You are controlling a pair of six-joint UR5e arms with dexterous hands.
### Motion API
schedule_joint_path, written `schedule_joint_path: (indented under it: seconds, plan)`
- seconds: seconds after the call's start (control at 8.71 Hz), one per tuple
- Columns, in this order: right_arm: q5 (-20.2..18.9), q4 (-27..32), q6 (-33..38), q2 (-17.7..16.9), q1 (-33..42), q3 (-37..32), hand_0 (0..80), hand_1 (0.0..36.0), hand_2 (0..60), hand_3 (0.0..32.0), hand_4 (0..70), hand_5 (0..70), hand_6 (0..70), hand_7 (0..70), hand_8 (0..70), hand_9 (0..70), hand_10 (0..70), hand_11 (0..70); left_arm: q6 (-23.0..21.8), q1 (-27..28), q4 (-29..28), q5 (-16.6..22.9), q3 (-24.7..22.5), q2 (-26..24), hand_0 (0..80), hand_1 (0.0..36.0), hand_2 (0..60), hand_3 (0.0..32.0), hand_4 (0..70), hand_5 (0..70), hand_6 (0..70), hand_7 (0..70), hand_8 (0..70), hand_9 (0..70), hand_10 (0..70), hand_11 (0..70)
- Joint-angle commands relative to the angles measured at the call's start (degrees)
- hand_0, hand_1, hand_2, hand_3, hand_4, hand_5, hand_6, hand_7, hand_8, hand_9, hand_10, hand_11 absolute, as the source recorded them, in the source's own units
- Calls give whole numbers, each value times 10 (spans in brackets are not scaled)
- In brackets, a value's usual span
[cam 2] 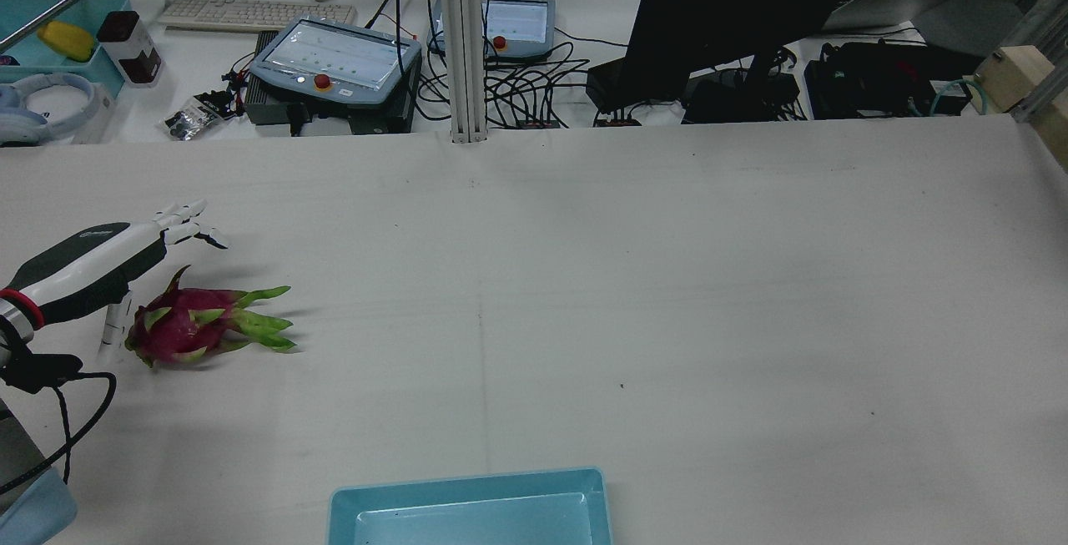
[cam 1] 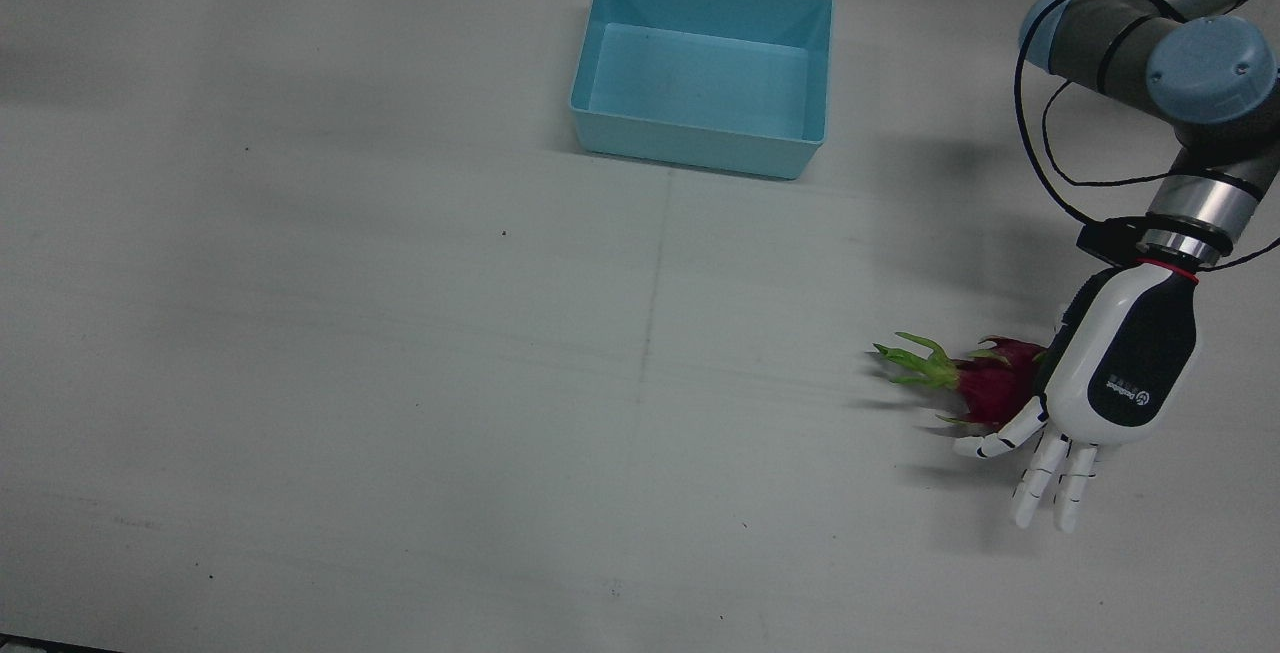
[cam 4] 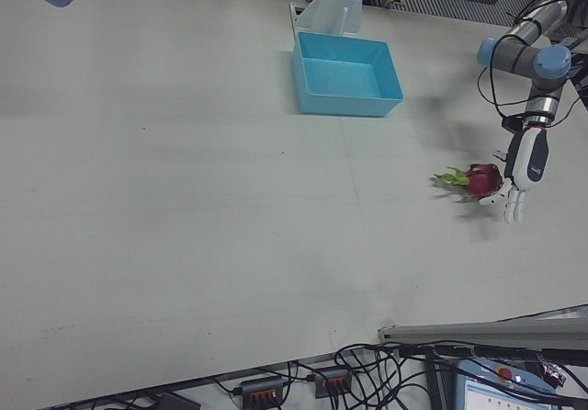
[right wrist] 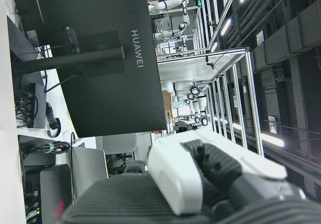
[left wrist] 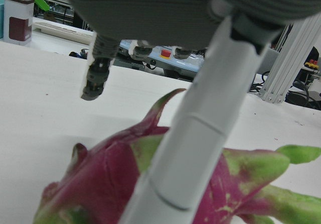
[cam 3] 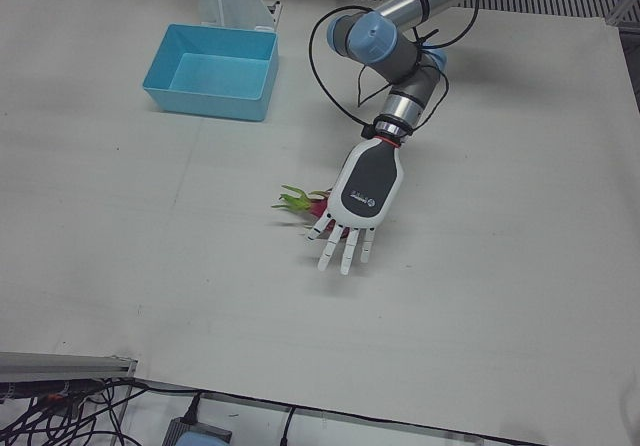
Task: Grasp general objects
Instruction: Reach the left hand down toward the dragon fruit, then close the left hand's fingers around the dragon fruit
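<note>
Dragon fruit (cam 2: 182, 329) lies on its side on the white worktop (cam 2: 634, 295), on the robot's left half and roughly midway between the robot's side and the operators' side, its green leafy tips (cam 1: 915, 363) pointing in toward the middle of the table. Lying flat like that, with the round red body nearest the arm, it seems set out for a grasp that closes over its thick part. The blue bin (cam 1: 703, 70) stands empty near the middle of the robot's edge, well apart from the fruit, and looks like the place a picked thing would go. The left hand (cam 1: 1110, 383) is tilted beside the fruit's round red body, its fingers (cam 1: 1045, 478) stretched out straight and spread, reaching past the fruit toward the operators' edge. It holds nothing. From the left hand view the thumb (left wrist: 198, 133) drops down right in front of the red skin, very near it, but I cannot tell whether it touches. The right hand (right wrist: 200, 184) shows only in its own camera, raised and facing the monitor, and its fingers are not visible, so whether it is spread or closed cannot be told.
</note>
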Motion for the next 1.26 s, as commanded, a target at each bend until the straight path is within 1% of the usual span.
schedule_joint_path:
  seconds: [0.0,0.11,0.23,0.34,0.46,0.57,0.69,0.92,1.03,1.15]
  plan:
    - [0,0,0,0,0,1,0,0,0,0,0,0,0,0,0,0,0,0,-1,42,39,-80,4,-7,800,244,0,320,0,335,0,34,40,0,0,0]
    - [0,0,0,0,0,1,0,0,0,0,0,0,0,0,0,0,0,0,0,44,38,-87,11,-6,800,260,0,320,0,342,0,26,43,0,0,0]
    - [0,0,0,0,0,1,0,0,0,0,0,0,0,0,0,0,0,0,-1,49,37,-97,16,-6,800,266,0,320,0,359,0,26,45,0,0,0]
    - [0,0,0,0,0,1,0,0,0,0,0,0,0,0,0,0,0,0,0,62,37,-103,20,-4,800,268,0,320,0,362,0,24,46,0,0,0]
    - [0,0,0,0,0,1,0,0,0,0,0,0,0,0,0,0,0,0,-1,74,38,-121,20,-4,800,271,0,320,0,363,0,26,46,0,0,0]
    - [0,0,0,0,0,1,0,0,0,0,0,0,0,0,0,0,0,0,-1,84,39,-126,23,-4,800,272,0,320,0,367,0,25,47,0,0,0]
    - [0,0,0,0,0,1,0,0,0,0,0,0,0,0,0,0,0,0,-1,85,40,-127,25,-3,800,284,0,320,0,404,0,30,54,0,0,9]
    - [0,0,0,0,0,1,0,0,0,0,0,0,0,0,0,0,0,0,-1,85,42,-127,35,-6,800,286,0,320,0,415,0,27,54,0,0,12]
    - [0,0,0,0,0,1,0,0,0,0,0,0,0,0,0,0,0,0,-1,85,41,-141,42,-5,800,288,0,320,0,421,0,27,55,0,0,15]
    - [0,0,0,0,0,1,0,0,0,0,0,0,0,0,0,0,0,0,-1,87,41,-159,43,-4,800,299,0,320,0,483,0,50,73,0,1,35]
